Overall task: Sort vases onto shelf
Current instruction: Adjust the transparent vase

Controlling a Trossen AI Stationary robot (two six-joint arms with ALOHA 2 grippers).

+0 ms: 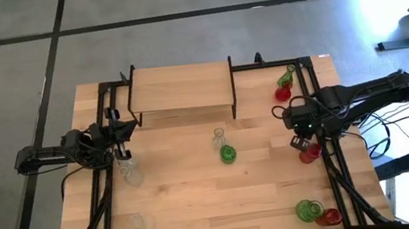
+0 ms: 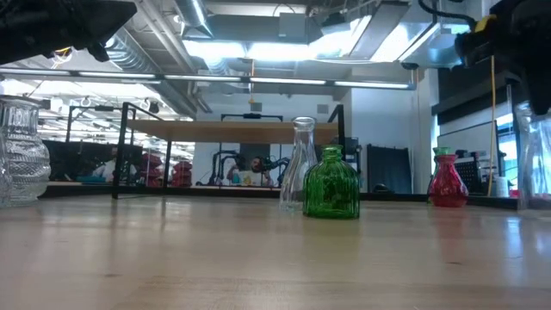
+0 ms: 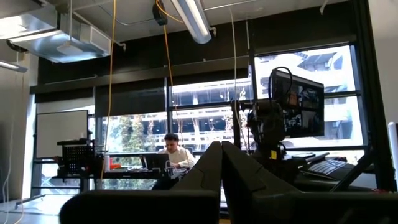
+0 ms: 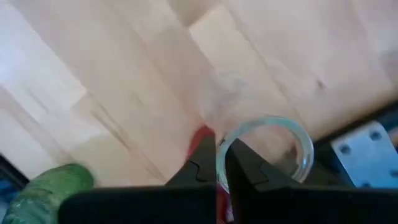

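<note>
No readable text, labels, brands, numbers or signs are showing in any view.
</note>
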